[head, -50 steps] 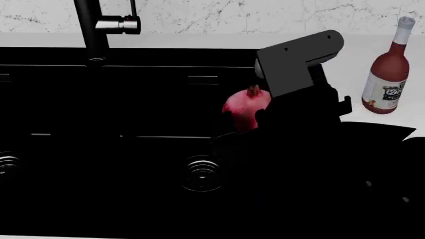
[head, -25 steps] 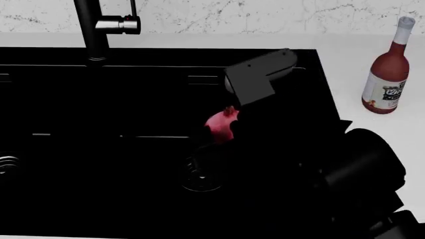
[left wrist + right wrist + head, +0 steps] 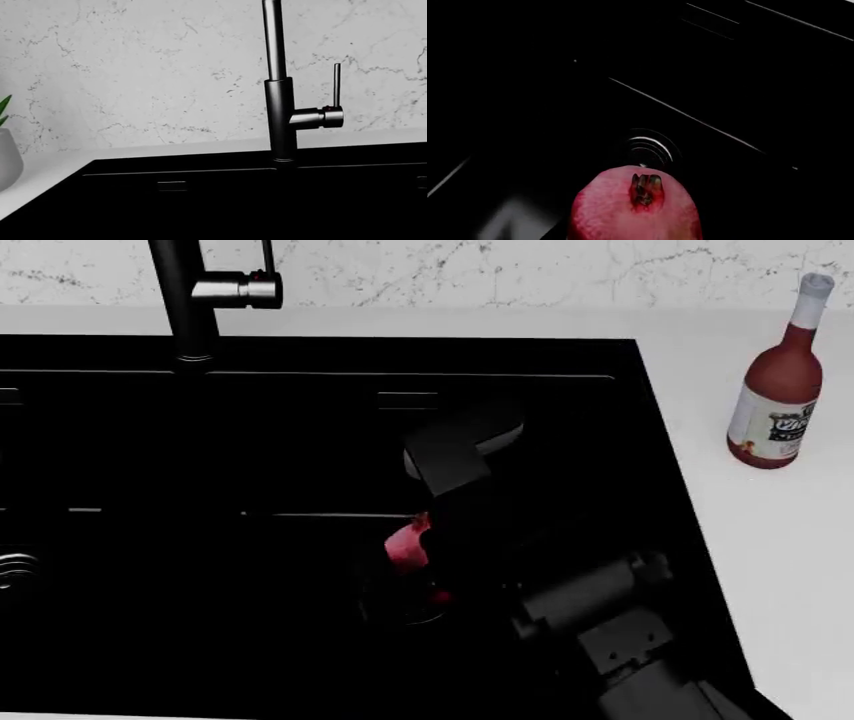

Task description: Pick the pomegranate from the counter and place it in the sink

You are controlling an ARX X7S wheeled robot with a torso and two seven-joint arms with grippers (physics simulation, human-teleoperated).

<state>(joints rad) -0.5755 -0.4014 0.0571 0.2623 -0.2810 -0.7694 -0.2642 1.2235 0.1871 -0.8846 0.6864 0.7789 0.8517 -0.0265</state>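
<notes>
Right hand (image 3: 424, 558) closed on pomegranate (image 3: 407, 543) at frame centre, directly above sink (image 3: 267, 420) drain (image 3: 650, 147); crown toward drain. Left hand unseen.

The right gripper (image 3: 416, 570) has carried the pomegranate (image 3: 407, 545) from higher above the sink down over its drain (image 3: 650, 147).

Hidden parts, sink interior

My right gripper (image 3: 416, 562) is lost black on black, so my jaws can't be made out; my arm covers most of the pomegranate (image 3: 407, 543), which the wrist frame cuts off. My left gripper is out of frame.
</notes>
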